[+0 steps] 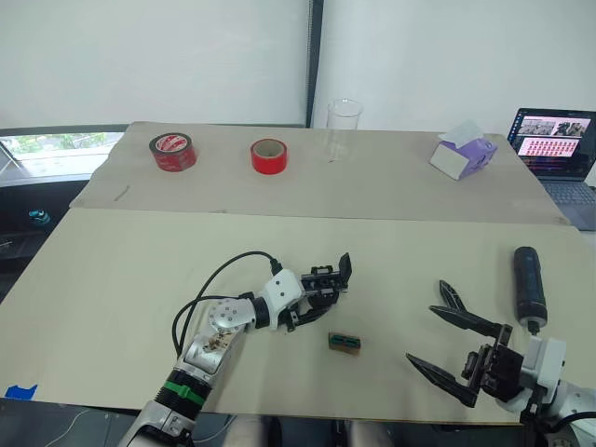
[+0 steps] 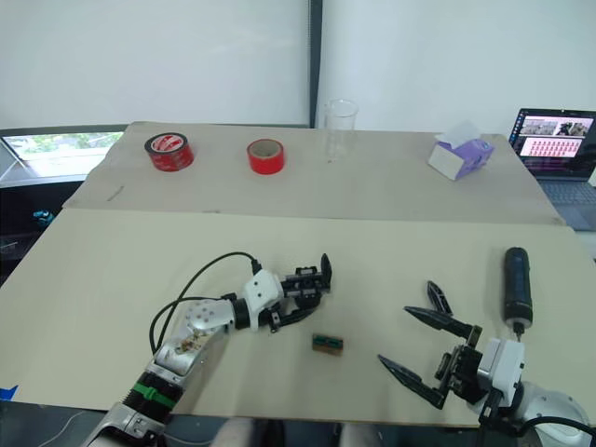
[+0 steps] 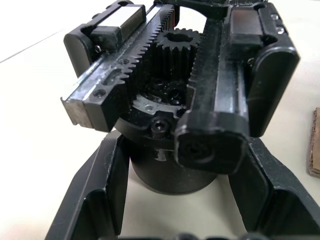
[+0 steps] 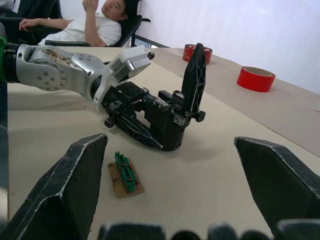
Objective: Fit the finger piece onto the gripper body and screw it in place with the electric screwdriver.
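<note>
The gripper body (image 1: 321, 282) is a chunky black block resting on the table, with one pointed black finger (image 4: 194, 75) standing up from it. My left gripper (image 1: 307, 303) is shut on the body's round base (image 3: 170, 175), and its rack and gear face the wrist camera. The finger piece lies loose on the table, just beyond my right gripper's far finger. Off to the right the electric screwdriver (image 1: 529, 282) lies on the table, tip towards me. My right gripper (image 1: 426, 321) is open, hovering low between body and screwdriver, holding nothing.
A small green-brown block (image 1: 344, 343) lies just in front of the gripper body. At the back of the table are two red tape rolls (image 1: 173, 152) (image 1: 270, 155), a clear cup (image 1: 344, 126), a purple tissue box (image 1: 463, 154) and a laptop (image 1: 559, 149). A person (image 4: 95, 25) sits behind.
</note>
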{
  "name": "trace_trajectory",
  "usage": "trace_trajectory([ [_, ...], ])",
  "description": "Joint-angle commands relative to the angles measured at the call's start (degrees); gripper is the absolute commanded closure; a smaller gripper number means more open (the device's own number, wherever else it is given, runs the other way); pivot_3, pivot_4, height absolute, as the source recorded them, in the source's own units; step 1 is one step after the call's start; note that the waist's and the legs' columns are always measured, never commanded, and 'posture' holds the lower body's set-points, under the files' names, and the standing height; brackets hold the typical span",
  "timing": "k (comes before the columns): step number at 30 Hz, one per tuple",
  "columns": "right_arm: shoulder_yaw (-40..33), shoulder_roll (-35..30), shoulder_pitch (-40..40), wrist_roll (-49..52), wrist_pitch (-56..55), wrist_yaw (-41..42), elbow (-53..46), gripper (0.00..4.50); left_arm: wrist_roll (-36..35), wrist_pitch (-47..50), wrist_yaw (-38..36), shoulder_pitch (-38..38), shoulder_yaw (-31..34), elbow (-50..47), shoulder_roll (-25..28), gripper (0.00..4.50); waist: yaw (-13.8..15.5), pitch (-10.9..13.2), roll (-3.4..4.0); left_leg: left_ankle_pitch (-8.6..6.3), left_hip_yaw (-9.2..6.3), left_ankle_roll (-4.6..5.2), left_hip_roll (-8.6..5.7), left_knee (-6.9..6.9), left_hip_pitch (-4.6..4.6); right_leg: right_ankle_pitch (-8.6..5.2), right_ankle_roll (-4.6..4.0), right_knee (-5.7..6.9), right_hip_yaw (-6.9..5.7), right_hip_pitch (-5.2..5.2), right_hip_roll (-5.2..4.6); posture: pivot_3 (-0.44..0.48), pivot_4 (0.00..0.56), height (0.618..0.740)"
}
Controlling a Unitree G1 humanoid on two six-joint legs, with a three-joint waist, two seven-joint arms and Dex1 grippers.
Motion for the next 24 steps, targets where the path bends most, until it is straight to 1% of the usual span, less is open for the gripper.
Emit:
trace_trajectory([
  [1,-1.79,-0.36,-0.17,0.22,-2.32,0.47,-0.17,0.0,-1.43,2.86,-1.36,-0.22,-0.03,-1.33,0.0,2.21,0.15,-0.03,0.04,0.0,0.0,0.01,0.0,0.0,0.0,-0.01,0.01,0.0,0.0,0.0,0.0,0.0,0.15,0.74],
  [3,-1.89,-0.23,-0.16,0.2,-2.77,0.81,0.38,0.0,-1.74,3.87,-2.24,-0.09,0.37,-1.64,0.68,1.15,0.16,-0.04,0.06,-0.01,0.0,0.01,0.0,0.0,0.01,-0.01,0.02,0.0,0.0,0.01,0.0,0.0,0.15,0.74],
  [4,-1.98,-0.18,-0.16,0.22,-3.1,1.07,0.8,0.0,-2.14,4.38,-2.99,-0.02,0.62,-1.79,1.15,0.8,0.14,-0.04,0.06,0.0,0.0,0.01,0.0,0.0,0.01,-0.02,0.02,0.0,0.0,0.01,0.01,0.0,0.15,0.74],
  [5,-2.04,-0.14,-0.16,0.23,-3.51,1.39,1.29,0.0,-2.67,5.03,-3.97,-0.02,0.75,-1.9,1.72,0.32,0.13,-0.04,0.06,0.0,0.0,0.01,0.0,0.0,0.02,-0.02,0.02,0.01,0.0,0.01,0.01,0.0,0.15,0.74],
  [6,-2.07,-0.16,-0.15,0.2,-3.93,1.72,1.73,0.0,-2.99,5.43,-4.81,-0.09,0.77,-1.91,2.27,0.06,0.12,-0.04,0.07,0.0,0.0,0.01,0.0,0.0,0.03,-0.02,0.02,0.02,0.0,0.02,0.02,0.0,0.15,0.74],
  [10,-2.01,-0.33,-0.15,0.09,-5.43,3.02,3.19,0.0,-4.34,3.77,-9.38,-2.9,2.25,1.4,5.06,0.06,-0.02,-0.07,0.11,0.01,0.0,-0.01,0.01,0.0,0.05,-0.02,0.02,0.03,0.0,0.01,0.04,0.0,0.15,0.74],
  [13,-2.19,-0.35,0.13,0.22,-5.8,3.31,3.6,0.0,-5.26,1.25,-14.4,-5.85,2.42,5.83,6.79,0.06,0.04,-0.07,0.12,0.02,-0.01,-0.02,0.01,0.0,0.05,-0.03,0.03,0.05,-0.02,0.01,0.05,0.0,0.15,0.74],
  [15,-2.35,-0.54,0.07,0.26,-5.77,3.2,3.78,0.0,-5.13,-2.53,-18.75,-8.78,1.83,10.43,7.35,0.06,0.06,-0.07,0.11,0.02,-0.01,-0.02,0.0,0.01,0.03,-0.03,0.02,0.03,-0.02,0.01,0.04,0.0,0.15,0.74],
  [19,-2.6,-0.94,-0.01,0.27,-5.07,2.49,3.1,0.0,-5.22,-7.92,-26.91,-15.95,1.29,21.22,5.87,0.06,0.31,-0.06,0.1,0.0,-0.01,0.03,-0.04,0.08,-0.03,-0.03,0.02,0.01,-0.05,0.01,0.03,0.0,0.15,0.74],
  [21,-2.73,-1.12,0.25,0.18,-4.68,1.95,2.41,0.0,-5.1,-9.81,-29.4,-19.21,1.44,26.02,4.28,0.06,0.35,-0.06,0.1,-0.03,0.0,0.08,-0.06,0.17,-0.1,-0.02,0.02,0.0,-0.06,0.0,0.02,0.0,0.15,0.74],
  [24,-2.92,-1.28,0.86,-0.05,-4.35,0.96,1.26,0.0,-4.48,-12.67,-31.02,-22.47,1.72,31.45,1.59,0.06,0.21,-0.06,0.09,-0.09,0.0,0.18,-0.07,0.28,-0.15,0.0,0.02,0.0,-0.05,0.01,0.02,0.0,0.15,0.74],
])
